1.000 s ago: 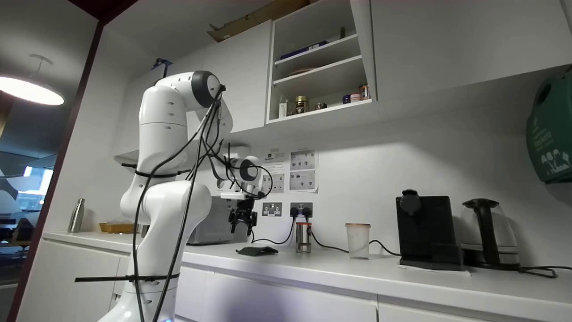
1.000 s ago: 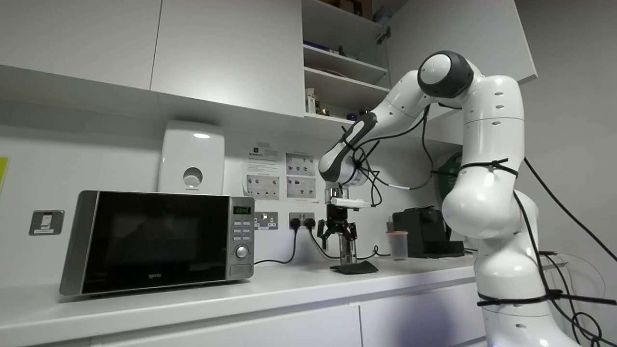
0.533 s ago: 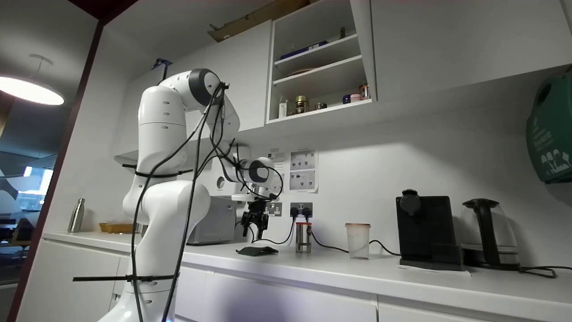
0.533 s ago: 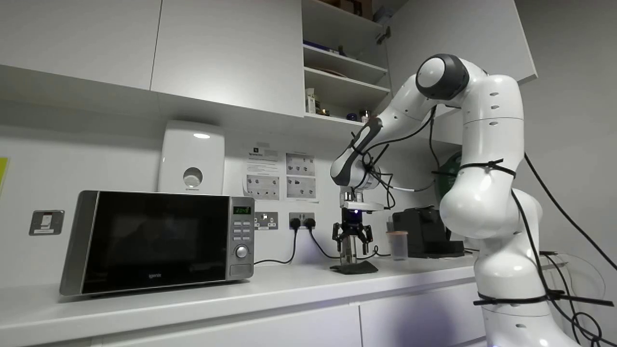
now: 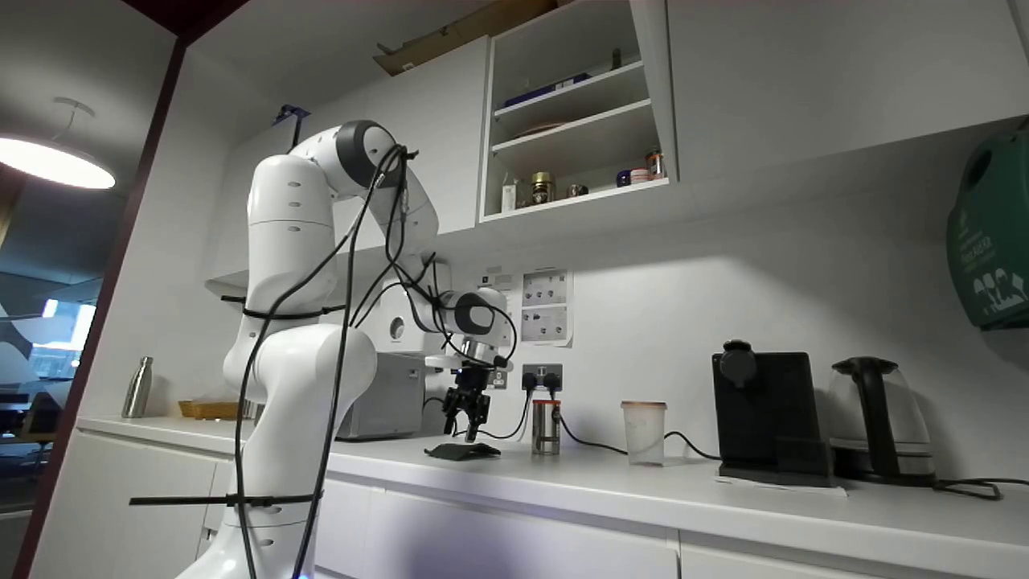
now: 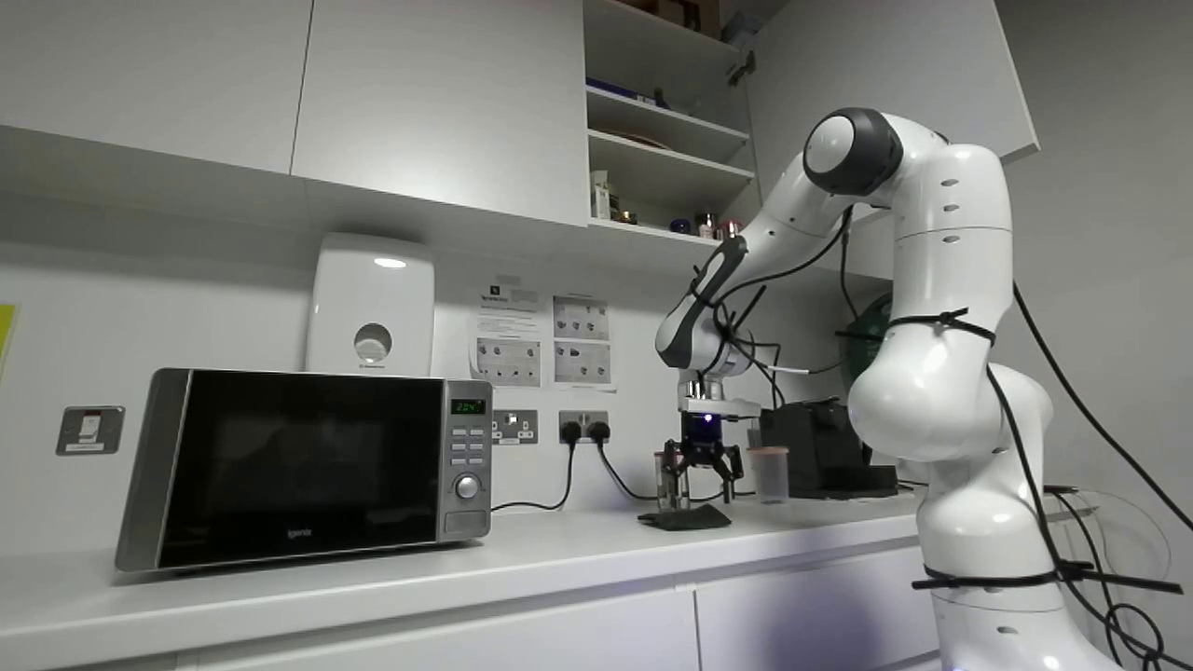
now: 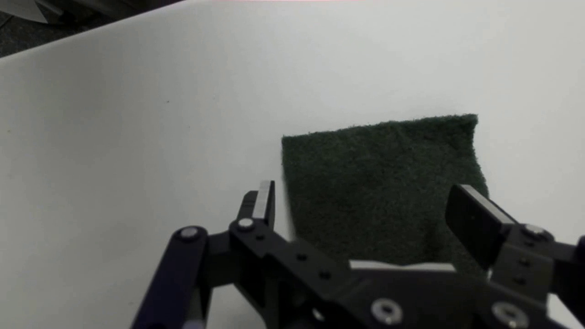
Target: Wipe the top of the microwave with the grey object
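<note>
The grey object is a dark grey-green cloth point(image 6: 685, 518) lying on the counter, its middle slightly raised in an exterior view point(image 5: 462, 452). In the wrist view the fuzzy cloth point(image 7: 384, 183) spreads below my jaws, its near end hidden by the gripper body. My gripper point(image 7: 361, 187) is open with nothing held, the fingers wide apart over the cloth. In an exterior view the gripper point(image 6: 701, 494) hangs a little above the cloth, slightly tilted. The silver-grey microwave point(image 6: 308, 466) stands on the counter away from the gripper, its top surface barely visible.
Just behind the cloth stands a metal canister point(image 5: 546, 434) with a red rim. Farther along are a plastic tub point(image 5: 643, 434), a black coffee machine point(image 5: 764, 410) and a kettle point(image 5: 880, 418). A cable point(image 6: 541, 506) runs along the wall, and cupboards point(image 6: 438, 102) hang overhead.
My gripper has moved away from the microwave, rightward in both exterior views, and has come lower over the cloth, tilting a little. It has stayed open; the cloth and microwave have not moved.
</note>
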Motion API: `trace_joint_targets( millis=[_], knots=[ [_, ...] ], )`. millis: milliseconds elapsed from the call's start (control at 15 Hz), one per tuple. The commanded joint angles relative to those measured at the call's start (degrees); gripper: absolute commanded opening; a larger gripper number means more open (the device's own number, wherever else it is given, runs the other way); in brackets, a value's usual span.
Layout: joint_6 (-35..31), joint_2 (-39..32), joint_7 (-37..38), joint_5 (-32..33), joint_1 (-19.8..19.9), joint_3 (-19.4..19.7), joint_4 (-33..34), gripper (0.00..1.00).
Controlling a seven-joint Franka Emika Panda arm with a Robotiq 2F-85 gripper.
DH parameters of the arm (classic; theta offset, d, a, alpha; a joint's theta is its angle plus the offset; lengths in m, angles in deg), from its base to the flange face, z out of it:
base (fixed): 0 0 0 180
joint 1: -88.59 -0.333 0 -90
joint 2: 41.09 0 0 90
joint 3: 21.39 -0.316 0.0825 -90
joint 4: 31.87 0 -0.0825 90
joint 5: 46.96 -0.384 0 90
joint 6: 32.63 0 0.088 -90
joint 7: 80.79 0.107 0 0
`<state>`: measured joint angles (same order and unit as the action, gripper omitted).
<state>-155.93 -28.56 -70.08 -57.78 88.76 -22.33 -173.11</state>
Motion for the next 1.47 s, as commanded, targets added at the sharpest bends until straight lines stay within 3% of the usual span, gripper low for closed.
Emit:
trace_joint_targets(
  millis=[0, 600, 1400],
  knots=[
    [-2.69, -0.04, -1.88, -5.80, -0.89, 0.72, -0.81, 1.00],
    [-8.86, 0.42, -6.75, -12.84, -1.25, 1.75, -2.76, 1.00],
    [-9.23, 0.97, -10.17, -13.26, -0.53, 4.37, -3.85, 1.00]
  ],
)
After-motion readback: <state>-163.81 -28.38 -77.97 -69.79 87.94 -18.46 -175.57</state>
